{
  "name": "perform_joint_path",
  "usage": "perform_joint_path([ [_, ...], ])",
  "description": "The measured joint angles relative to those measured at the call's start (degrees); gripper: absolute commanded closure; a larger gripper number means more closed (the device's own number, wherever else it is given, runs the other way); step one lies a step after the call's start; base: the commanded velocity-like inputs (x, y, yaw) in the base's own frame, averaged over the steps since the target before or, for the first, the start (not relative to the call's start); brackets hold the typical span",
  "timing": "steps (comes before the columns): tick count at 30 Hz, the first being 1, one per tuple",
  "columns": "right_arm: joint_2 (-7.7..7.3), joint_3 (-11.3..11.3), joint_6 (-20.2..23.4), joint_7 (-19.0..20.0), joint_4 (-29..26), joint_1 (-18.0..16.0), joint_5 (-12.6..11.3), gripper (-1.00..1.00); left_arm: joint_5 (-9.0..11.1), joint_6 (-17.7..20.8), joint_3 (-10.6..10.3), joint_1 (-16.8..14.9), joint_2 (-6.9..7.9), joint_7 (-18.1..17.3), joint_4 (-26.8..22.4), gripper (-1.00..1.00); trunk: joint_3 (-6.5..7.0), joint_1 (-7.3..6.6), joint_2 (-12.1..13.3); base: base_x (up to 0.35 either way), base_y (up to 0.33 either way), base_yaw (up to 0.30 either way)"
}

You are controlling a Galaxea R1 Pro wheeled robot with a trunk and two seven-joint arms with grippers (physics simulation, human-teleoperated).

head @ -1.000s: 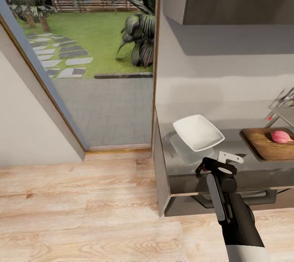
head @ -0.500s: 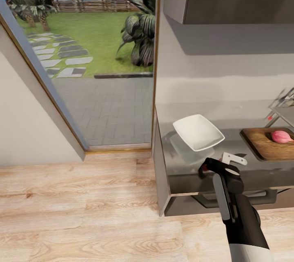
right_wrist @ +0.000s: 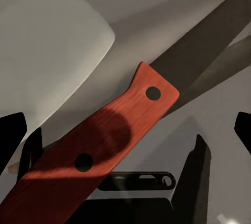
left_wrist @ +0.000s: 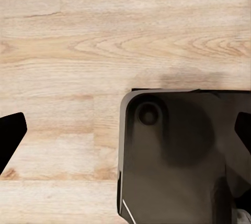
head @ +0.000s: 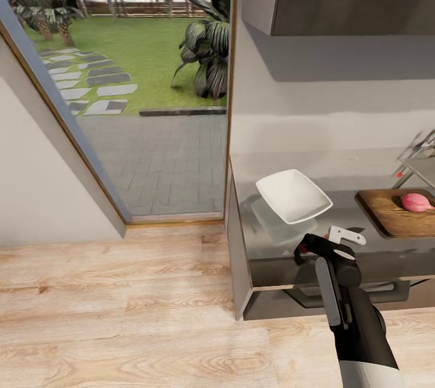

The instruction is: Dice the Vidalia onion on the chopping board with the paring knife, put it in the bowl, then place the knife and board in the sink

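- Vidalia onion (head: 415, 202), a small pinkish-red rounded bulb, is seen at the far right of the head view, resting on the rectangular brown wooden chopping board (head: 396, 214), which lies on the smooth grey reflective countertop (head: 278, 243).
- At the far left of the head view, a glass door is seen opening onto a green lawn with stepping stones, a fence and dark palm-like plants; light wooden floor planks (head: 121, 309) are spread below.
- Further right, the shallow white squarish bowl (head: 293, 196) is set on the countertop near its left end, well apart from the board.
- Just in front of the bowl, the black right gripper (head: 320, 246) is held over the countertop's front edge, with a pale blunt L-shaped piece showing beside it.
- In the right wrist view, the paring knife (right_wrist: 99, 145) with its reddish-brown riveted handle is seen lying between the 2 dark fingers (right_wrist: 201, 166); whether they press on it cannot be told.
- At the right edge, part of the chrome tap with a red knob (head: 399, 174) is seen behind the board.
- In the left wrist view, the left gripper's dark fingertips (left_wrist: 11, 132) are spread wide at opposite edges, holding nothing, above the wooden floor and a dark rounded base.
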Motion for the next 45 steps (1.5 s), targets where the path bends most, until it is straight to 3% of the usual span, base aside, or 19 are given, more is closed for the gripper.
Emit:
perform_joint_path([
  [45, 0.01, 0.0, 0.0, 0.8, -1.5, 0.0, 0.2, -1.0, 0.0, 0.0, 0.0, 0.0, 0.0, 0.0, 0.0, -1.0, -1.76, -0.01, 0.0, 0.0, 0.0, 0.0],
])
